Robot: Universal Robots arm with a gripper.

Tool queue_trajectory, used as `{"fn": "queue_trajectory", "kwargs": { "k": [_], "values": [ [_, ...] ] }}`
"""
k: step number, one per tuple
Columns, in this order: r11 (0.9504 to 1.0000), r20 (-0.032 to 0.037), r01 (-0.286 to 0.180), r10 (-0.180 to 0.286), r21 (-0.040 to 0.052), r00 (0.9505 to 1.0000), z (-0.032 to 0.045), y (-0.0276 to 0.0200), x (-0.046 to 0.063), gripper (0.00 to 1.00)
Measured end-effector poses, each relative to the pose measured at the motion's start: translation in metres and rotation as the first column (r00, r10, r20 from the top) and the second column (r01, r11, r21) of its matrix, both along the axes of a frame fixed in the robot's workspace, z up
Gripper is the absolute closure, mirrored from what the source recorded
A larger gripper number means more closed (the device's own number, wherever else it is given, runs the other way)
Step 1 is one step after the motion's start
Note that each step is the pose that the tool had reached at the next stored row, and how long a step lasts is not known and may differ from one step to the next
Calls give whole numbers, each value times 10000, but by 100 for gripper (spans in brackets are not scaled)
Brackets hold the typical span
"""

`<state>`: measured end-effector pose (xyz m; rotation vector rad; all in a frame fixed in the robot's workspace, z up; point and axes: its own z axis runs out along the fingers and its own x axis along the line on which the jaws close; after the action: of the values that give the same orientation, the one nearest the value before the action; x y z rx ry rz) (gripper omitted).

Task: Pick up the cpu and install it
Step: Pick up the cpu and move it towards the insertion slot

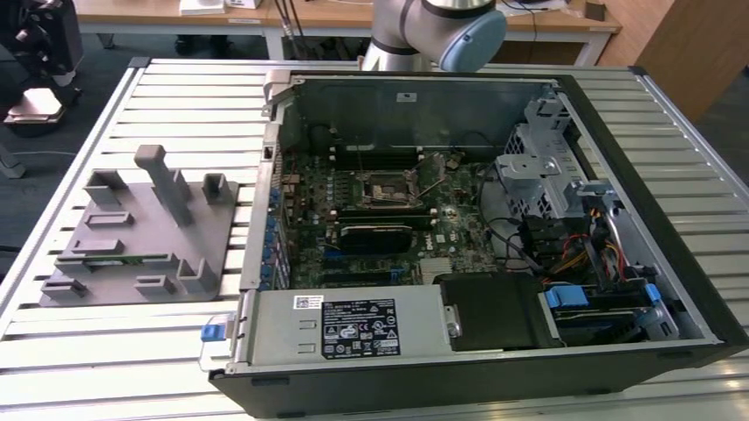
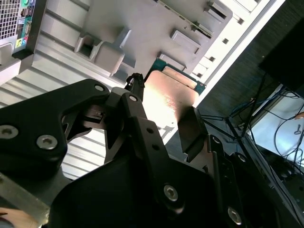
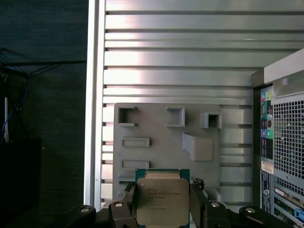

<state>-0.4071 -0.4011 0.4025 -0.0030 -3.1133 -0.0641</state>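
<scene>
Gripping the cpu (image 3: 161, 199): the gripper (image 3: 162, 211) is closed down to chip width, with one black pad on each of two opposite edges. Fingers (image 3: 197, 209) pinch the sides only, so the lid is uncovered.

Orientation: the chip is square, so it has no real long axis. The metal lid faces the first wrist camera and is held flat. Its sides run parallel to the edges of the grey fixture plate (image 3: 156, 128) and to the slats of the table (image 3: 180, 57). The green board rim shows along the free edge, the one farthest from the gripper body.

In the second wrist view the cpu (image 2: 168, 97) is seen at a shallow angle between the fingers (image 2: 190, 130). The lid glares with reflected light and the green rim is at the far tip.

Location: the cpu is held in the air, clear of the fixture plate. The plate lies lower down on the table, beside the rear panel of the PC case (image 3: 285, 137).

In the exterior view the fixture plate (image 1: 140, 237) sits at the exterior view's left of the open PC case (image 1: 468, 237). The socket (image 1: 384, 187) is mid-motherboard (image 1: 374, 219), well apart from the plate. The arm (image 1: 439, 31) rises behind the case.
</scene>
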Motion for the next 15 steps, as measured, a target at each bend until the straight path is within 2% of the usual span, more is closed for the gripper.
{"fn": "queue_trajectory", "kwargs": {
  "k": [15],
  "values": [
    [10000, 0, 0, 0, 0, 10000, 0, 0, 185, 47]
  ]
}}
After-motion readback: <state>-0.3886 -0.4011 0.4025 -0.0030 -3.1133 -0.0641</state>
